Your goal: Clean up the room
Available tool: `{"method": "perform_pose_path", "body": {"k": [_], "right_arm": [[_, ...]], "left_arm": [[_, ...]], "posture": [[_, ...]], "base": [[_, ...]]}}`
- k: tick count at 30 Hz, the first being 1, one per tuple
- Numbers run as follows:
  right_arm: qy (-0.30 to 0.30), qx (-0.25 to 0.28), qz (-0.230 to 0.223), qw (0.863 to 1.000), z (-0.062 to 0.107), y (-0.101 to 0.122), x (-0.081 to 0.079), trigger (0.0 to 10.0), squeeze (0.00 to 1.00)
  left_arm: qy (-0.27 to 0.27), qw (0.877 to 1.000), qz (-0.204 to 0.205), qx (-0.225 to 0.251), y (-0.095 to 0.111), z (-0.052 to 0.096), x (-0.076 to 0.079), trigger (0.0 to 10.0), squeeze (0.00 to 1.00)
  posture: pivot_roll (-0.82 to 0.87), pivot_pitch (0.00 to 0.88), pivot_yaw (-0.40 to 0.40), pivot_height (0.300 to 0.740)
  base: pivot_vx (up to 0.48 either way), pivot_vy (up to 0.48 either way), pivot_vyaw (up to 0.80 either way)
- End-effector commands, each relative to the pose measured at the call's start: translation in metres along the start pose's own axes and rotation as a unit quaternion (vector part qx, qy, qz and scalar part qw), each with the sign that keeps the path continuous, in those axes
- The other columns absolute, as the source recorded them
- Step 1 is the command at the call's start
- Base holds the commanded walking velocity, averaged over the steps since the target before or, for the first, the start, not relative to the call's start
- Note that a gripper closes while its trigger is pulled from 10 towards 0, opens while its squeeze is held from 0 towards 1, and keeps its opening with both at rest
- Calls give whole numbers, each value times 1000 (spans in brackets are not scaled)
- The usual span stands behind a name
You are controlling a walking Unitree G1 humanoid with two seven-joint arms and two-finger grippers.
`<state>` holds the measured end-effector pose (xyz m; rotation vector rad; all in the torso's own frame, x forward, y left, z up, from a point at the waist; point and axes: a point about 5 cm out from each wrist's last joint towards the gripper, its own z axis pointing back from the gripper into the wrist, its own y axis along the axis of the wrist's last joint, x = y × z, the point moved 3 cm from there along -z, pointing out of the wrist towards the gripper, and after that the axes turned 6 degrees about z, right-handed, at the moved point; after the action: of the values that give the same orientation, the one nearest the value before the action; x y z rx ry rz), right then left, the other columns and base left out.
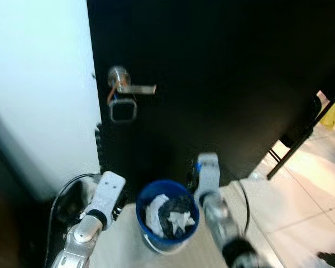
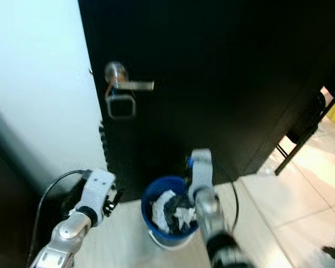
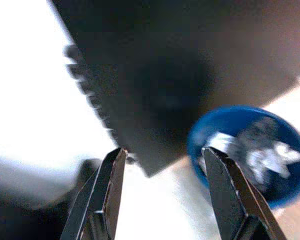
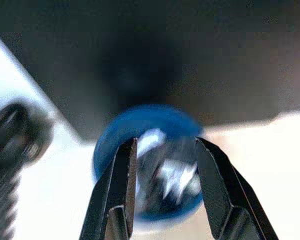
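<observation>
- Blue bin (image 1: 166, 220) holds white paper (image 1: 154, 212) and dark scraps.
- Bin stands near the black door (image 1: 212, 84), between both arms.
- Left gripper (image 3: 162, 187) and right gripper (image 4: 162, 182) gape wide, empty.
- Pale floor (image 1: 301, 184) opens rightward.

so the left gripper (image 3: 162, 187) has its two black fingers (image 3: 97, 197) spread apart with nothing between them. past them there's a big black door (image 3: 200, 65), with a row of little dark bumps running down its edge. next to that edge it's bright white wall (image 3: 30, 85). a blue bin (image 3: 205, 137) sits on the pale floor (image 3: 165, 210) just by the door, with crumpled white and dark trash (image 3: 262, 155) inside. all a bit blurry.
</observation>
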<state>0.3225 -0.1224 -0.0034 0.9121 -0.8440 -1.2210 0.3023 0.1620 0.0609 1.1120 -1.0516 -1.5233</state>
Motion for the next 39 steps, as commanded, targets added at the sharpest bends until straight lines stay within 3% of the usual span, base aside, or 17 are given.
{"method": "perform_pose_path", "body": {"k": [1, 17, 21, 23, 24, 27, 32, 39], "right_arm": [[11, 17, -6, 1000, 0, 9, 3, 10000, 0], [25, 7, -4, 1000, 7, -4, -6, 10000, 0], [32, 17, 6, 999, 8, 0, -7, 10000, 0], [14, 21, -1, 1000, 8, 0, -2, 10000, 0], [2, 21, -4, 1000, 9, 0, 1, 10000, 0], [-16, 19, 3, 1000, 9, -2, 7, 10000, 0], [-34, 28, 8, 999, 11, 0, 17, 10000, 0], [-47, 27, 9, 998, 13, -1, 22, 10000, 0]], "left_arm": [[7, 1000, 11, -14, -6, 0, 4, 10000, 0], [18, 999, -22, -14, 2, -1, 0, 10000, 0], [36, 999, 2, -9, 3, 0, -7, 10000, 0], [54, 997, 52, -1, -5, -3, -12, 10000, 0], [61, 997, 57, -1, -11, -5, -12, 10000, 0], [67, 996, 58, -1, -16, -6, -12, 10000, 0], [51, 997, 56, 15, -7, -4, -8, 10000, 0], [36, 998, 55, 13, -8, 0, -1, 10000, 0]], "posture": [[124, 0, -37, 740], [189, 0, 30, 740], [154, 0, 6, 740], [116, 0, -36, 740], [111, 0, -50, 740], [108, 0, -57, 740], [105, 0, -61, 740], [101, 0, -60, 740]], "base": [[0, 0, 0], [0, 0, 0], [0, 0, 0], [0, 0, 0], [0, 0, 0], [0, 0, 0], [0, 0, 0], [0, 0, -229]]}}
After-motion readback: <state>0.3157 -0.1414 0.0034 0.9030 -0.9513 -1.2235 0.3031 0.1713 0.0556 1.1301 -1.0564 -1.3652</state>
